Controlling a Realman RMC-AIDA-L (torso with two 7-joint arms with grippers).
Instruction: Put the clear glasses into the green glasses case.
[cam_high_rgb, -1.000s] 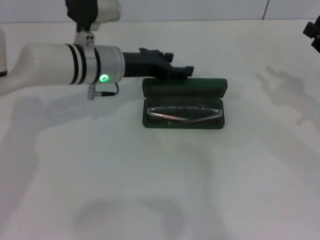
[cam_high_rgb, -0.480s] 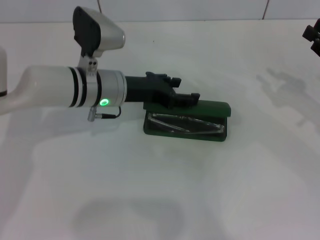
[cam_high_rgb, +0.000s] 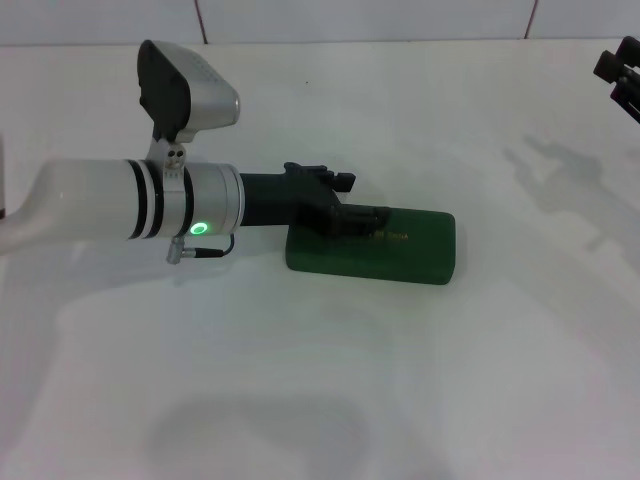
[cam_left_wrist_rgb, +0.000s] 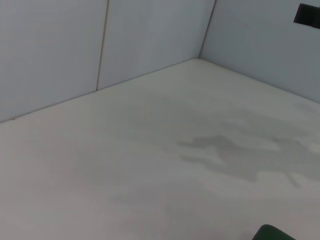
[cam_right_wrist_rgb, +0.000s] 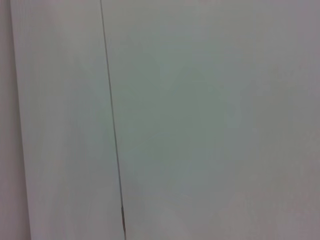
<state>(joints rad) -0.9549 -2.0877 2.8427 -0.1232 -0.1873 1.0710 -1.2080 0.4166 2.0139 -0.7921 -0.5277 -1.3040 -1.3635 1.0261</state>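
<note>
The near part of the white table (cam_high_rgb: 330, 400) is bare, with free room for an arm to swing. In the middle lies the green case (cam_high_rgb: 400, 255), flat, lid down, gold lettering up. The clear glasses are not visible; I judge they are inside under the lid, but that cannot be confirmed.

The left gripper (cam_high_rgb: 365, 217) reaches in from the left and rests on the lid near its left end. Its fingers look wide open and clamp nothing, though I cannot tell for sure.

The case looks like a stiff, light hard shell with smooth rounded corners, so it would likely slide on the table if pushed sideways. Pressing straight down on the lid is safer; to lift it, hold across the short sides. The glasses inside would be thin and easily bent.

To the right of the case and behind it the table is open up to the wall. The right gripper (cam_high_rgb: 620, 72) sits parked at the far right edge, well apart; its fingers cannot be made out.
</note>
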